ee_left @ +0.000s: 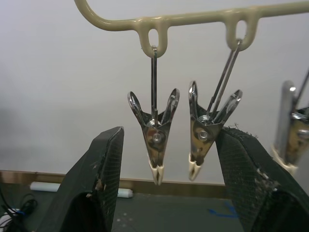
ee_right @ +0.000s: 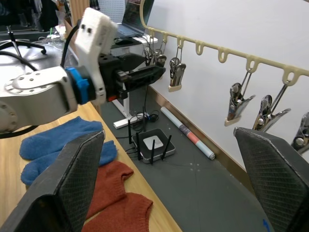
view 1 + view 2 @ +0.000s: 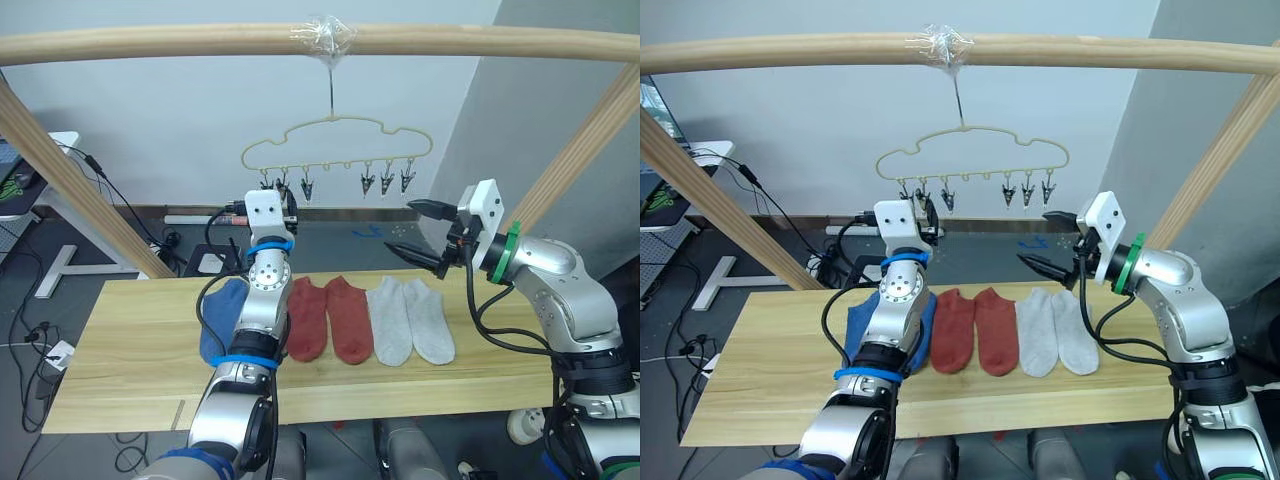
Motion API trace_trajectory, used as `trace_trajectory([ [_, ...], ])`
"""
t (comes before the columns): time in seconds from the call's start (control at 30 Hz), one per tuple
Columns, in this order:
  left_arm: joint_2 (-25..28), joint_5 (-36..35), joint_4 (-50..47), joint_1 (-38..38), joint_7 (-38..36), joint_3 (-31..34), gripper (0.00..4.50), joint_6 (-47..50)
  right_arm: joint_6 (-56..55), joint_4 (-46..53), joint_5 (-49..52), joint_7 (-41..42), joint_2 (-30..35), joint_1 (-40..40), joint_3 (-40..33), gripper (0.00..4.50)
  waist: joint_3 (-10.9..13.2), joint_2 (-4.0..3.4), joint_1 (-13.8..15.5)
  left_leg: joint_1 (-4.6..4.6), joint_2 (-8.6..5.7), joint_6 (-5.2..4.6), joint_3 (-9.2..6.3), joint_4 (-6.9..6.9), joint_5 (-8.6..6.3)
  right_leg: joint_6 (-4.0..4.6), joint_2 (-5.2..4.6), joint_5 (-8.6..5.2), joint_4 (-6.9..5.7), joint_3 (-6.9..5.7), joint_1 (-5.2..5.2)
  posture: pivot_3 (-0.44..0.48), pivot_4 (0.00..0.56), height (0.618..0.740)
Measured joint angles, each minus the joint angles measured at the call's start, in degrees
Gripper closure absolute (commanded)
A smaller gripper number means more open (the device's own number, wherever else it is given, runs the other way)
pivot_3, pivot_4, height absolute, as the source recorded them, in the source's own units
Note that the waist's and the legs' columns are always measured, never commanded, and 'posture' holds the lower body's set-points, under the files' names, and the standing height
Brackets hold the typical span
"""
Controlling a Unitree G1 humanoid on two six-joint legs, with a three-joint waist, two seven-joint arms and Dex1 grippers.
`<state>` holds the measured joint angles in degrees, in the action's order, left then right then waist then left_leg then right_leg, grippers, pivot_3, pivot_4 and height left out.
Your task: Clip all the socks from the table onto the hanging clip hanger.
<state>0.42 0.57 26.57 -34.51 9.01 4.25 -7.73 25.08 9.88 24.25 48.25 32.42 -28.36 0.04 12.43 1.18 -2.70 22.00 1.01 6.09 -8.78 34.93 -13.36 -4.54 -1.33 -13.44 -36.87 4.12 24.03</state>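
Observation:
The pale yellow clip hanger (image 3: 336, 134) hangs from the top pole with a row of silver clips (image 3: 386, 183). My left gripper (image 3: 287, 196) is raised to its left end and open; two clips (image 1: 157, 137) hang between its fingers (image 1: 104, 159), the second one close against one finger. On the table (image 3: 130, 345) lie three pairs of socks: blue (image 3: 222, 318) partly behind my left arm, rust red (image 3: 330, 318) and light grey (image 3: 411, 320). My right gripper (image 3: 400, 226) is open and empty in the air, above the grey socks and below the hanger's right end.
A round wooden pole frame (image 3: 150, 42) spans overhead, with slanted poles (image 3: 70, 180) at both sides of the table. Tape (image 3: 327, 36) holds the hanger's hook to the pole. A router (image 2: 153, 143) and cables lie on the floor behind the table.

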Motion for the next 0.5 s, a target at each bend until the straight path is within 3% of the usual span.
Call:
trace_trajectory([
  [0.23, -0.5, -0.7, -3.5, 5.4, -2.3, -1.0, 1.5, 3.9, 0.6, 0.0, 0.5, -0.9, 0.0, -0.1, -1.0, 0.0, 0.0, 0.02, -0.4, -0.01, 0.0, -0.01, 0.0, 0.02, 0.01, -0.02, 0.01, 0.01, -0.04, 0.0, 0.01, -0.057, 0.219, 0.74],
  [0.33, -0.1, -0.7, -3.4, 4.7, -2.3, -0.9, 1.5, 3.9, 0.6, -0.2, 0.5, -0.9, 0.0, -0.7, -1.0, 0.0, 0.2, 0.03, -0.4, -0.01, 0.0, -0.02, -0.01, 0.04, 0.01, -0.05, 0.01, 0.03, -0.05, 0.0, 0.0, -0.054, 0.23, 0.74],
  [0.5, 1.5, -0.4, -1.9, 0.7, -1.0, 0.4, 1.5, 3.3, 0.6, -1.0, 0.5, -0.8, 0.2, -1.0, -1.0, 0.0, 0.3, 0.02, -0.4, 0.02, 0.0, -0.02, -0.02, 0.03, 0.01, -0.05, 0.01, 0.03, -0.04, -0.01, 0.02, -0.043, 0.204, 0.74],
])
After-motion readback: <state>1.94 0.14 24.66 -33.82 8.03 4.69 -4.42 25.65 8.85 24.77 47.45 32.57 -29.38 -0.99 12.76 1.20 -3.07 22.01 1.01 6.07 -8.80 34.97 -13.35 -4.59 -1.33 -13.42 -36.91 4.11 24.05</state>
